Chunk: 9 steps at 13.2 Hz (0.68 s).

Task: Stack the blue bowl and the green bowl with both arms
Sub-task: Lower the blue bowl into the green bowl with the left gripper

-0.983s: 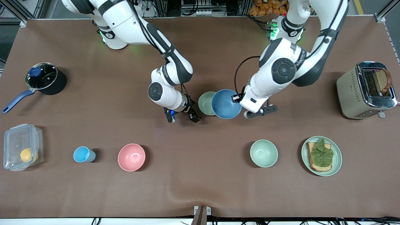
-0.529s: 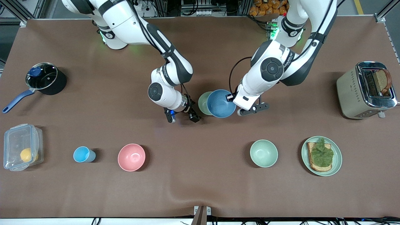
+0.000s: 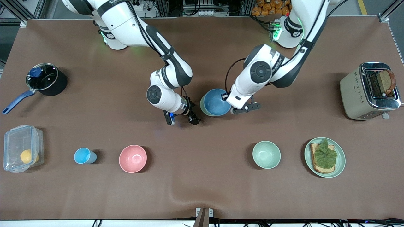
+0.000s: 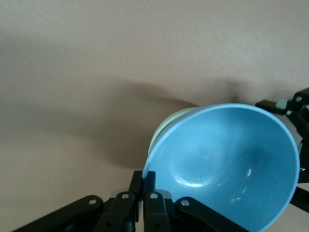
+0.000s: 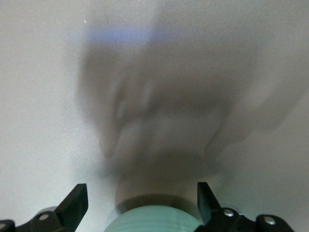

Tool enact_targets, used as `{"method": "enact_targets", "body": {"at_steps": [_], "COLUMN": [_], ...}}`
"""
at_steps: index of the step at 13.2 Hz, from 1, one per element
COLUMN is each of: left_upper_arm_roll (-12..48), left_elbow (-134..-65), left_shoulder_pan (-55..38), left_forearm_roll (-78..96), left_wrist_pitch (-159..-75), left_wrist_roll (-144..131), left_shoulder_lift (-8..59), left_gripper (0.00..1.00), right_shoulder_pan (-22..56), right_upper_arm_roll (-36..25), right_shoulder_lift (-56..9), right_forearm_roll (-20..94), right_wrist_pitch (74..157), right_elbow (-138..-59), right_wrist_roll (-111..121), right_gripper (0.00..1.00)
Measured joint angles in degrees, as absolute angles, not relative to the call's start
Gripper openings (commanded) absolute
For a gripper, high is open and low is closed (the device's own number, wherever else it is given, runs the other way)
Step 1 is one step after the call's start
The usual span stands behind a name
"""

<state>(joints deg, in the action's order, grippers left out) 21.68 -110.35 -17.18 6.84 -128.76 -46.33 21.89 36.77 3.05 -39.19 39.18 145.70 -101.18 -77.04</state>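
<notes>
Right pincer (image 3: 181, 118) hangs just over the brown tabletop (image 3: 202, 189) beside the two overlapping bowls, toward the right arm's end, its two black fingers (image 5: 72, 205) spread wide with nothing between them; in the right wrist view the pale outer wall of the green bowl (image 5: 157, 220) shows in the gap, apart from both fingers. Left pincer (image 3: 228, 102) is clamped on the rim of the blue bowl (image 3: 216, 102), one finger (image 4: 154, 210) inside the rim and one outside, as the left wrist view shows. That blue bowl is round, plain and matte medium blue, with a smooth curved inside that carries a few soft highlights, and it sits tilted over the green bowl (image 3: 202, 107), of which only a thin sage-green crescent shows at the side toward the right arm. Whether the blue bowl rests fully in the green one cannot be told. Both bowls are near the middle of the tabletop, which looks like a dull brown cloth with a slight wrinkle at its nearest edge. Nearer the front camera sit a matte pink bowl (image 3: 133, 158) and a second, mintier green bowl (image 3: 266, 154).
</notes>
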Motion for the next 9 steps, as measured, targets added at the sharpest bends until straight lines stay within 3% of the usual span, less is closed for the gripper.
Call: {"method": "enact_targets", "body": {"at_steps": [9], "left_upper_arm_roll": [21.7], "left_elbow": [-117.1], "left_shoulder_pan": [-18.9], "left_forearm_roll": [6.8], "left_wrist_pitch": [-138.5], "left_wrist_roll": [-46.5], "left_shoulder_lift": [22.9], "left_gripper": [0.00], "right_shoulder_pan": [36.8], "right_upper_arm_roll": [3.1], "right_shoulder_lift": [-39.2], "right_forearm_roll": [39.2], "right_wrist_pitch": [145.4], "right_elbow": [-101.2], "right_wrist_roll": [-77.0], "right_gripper": [1.00]}}
